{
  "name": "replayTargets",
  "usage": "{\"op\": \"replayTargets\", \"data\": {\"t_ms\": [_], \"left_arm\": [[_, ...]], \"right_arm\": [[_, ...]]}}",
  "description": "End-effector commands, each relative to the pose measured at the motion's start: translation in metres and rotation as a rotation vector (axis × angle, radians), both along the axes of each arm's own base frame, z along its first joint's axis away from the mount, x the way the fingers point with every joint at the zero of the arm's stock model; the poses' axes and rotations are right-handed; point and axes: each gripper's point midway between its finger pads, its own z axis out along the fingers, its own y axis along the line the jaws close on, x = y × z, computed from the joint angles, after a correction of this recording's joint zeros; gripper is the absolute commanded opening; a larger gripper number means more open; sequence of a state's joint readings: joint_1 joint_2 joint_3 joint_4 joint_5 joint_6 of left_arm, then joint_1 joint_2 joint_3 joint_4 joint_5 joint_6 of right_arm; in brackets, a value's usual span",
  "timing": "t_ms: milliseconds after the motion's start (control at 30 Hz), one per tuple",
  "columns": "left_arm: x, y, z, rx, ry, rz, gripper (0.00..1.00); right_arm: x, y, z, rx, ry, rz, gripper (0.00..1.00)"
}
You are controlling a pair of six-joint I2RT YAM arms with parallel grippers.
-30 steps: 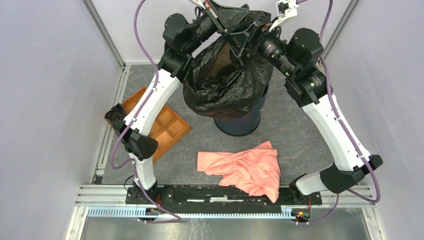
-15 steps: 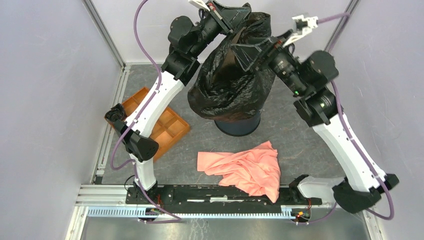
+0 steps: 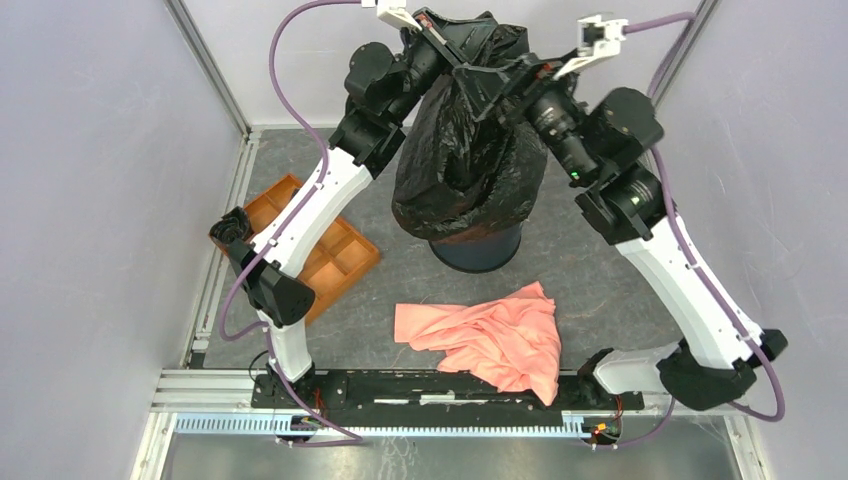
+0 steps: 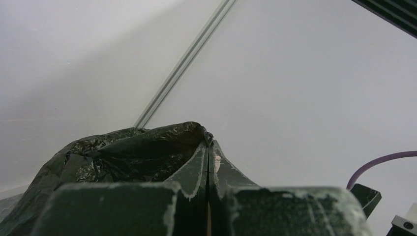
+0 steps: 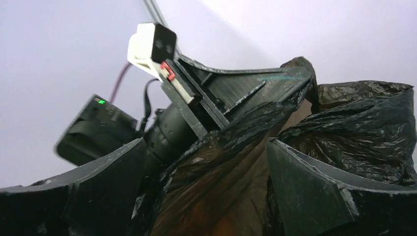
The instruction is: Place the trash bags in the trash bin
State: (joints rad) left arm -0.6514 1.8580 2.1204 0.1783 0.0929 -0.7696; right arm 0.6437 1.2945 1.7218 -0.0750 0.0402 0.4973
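A wrinkled black trash bag [image 3: 465,170] hangs over the dark navy trash bin [image 3: 478,252], whose lower wall shows beneath the bag. My left gripper [image 3: 466,66] is high at the back, shut on the bag's top edge. In the left wrist view the fingers [image 4: 209,143] press together on the film [image 4: 123,152]. My right gripper [image 3: 490,92] is beside it, open, with its fingers spread wide [image 5: 205,145] and the bag's film [image 5: 231,177] lying between them. The left gripper [image 5: 301,73] also shows there, pinching the bag.
A salmon-pink cloth [image 3: 490,335] lies crumpled on the table in front of the bin. An orange compartmented tray [image 3: 330,255] sits at the left, partly under the left arm. Walls and frame posts close in the back and sides.
The bag's wide open mouth has collapsed and it now hangs as a narrower bundle. The right arm swung out to the right, then back toward the bag's top.
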Motion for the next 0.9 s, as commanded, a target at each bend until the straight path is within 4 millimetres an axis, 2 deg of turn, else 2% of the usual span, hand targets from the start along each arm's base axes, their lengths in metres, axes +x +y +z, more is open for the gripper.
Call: {"op": "replayTargets", "data": {"t_ms": [0,167,333,433,500,567,600,633,733,867], "left_arm": [[-0.019,0.014,0.037,-0.056,-0.094,0.034,0.02],[-0.016,0.012,0.03,-0.034,-0.086,0.045,0.02],[-0.011,0.013,0.024,-0.003,-0.081,0.07,0.02],[-0.01,0.012,0.02,0.0,-0.077,0.068,0.02],[-0.009,0.009,0.018,0.0,-0.071,0.06,0.02],[-0.01,0.006,0.015,0.009,-0.071,0.044,0.02],[-0.011,0.005,0.014,0.022,-0.076,0.038,0.02],[-0.013,0.006,0.014,0.038,-0.078,0.037,0.11],[-0.024,0.018,0.015,0.108,-0.086,0.06,0.53],[-0.049,0.045,0.008,0.255,-0.116,0.101,0.91]], "right_arm": [[0.025,-0.01,-0.02,-0.198,0.025,-0.215,0.98],[0.041,-0.025,-0.045,-0.31,0.051,-0.339,0.98],[0.049,-0.041,-0.094,-0.413,0.106,-0.426,0.98],[0.046,-0.03,-0.099,-0.392,0.095,-0.359,0.95],[0.043,-0.017,-0.092,-0.365,0.071,-0.294,0.73],[0.042,-0.014,-0.082,-0.342,0.052,-0.277,0.3],[0.04,-0.015,-0.076,-0.329,0.038,-0.278,0.14],[0.039,-0.02,-0.071,-0.32,0.024,-0.295,0.01],[0.037,-0.035,-0.055,-0.301,-0.015,-0.344,0.01],[0.048,-0.044,-0.049,-0.29,-0.03,-0.333,0.0]]}}
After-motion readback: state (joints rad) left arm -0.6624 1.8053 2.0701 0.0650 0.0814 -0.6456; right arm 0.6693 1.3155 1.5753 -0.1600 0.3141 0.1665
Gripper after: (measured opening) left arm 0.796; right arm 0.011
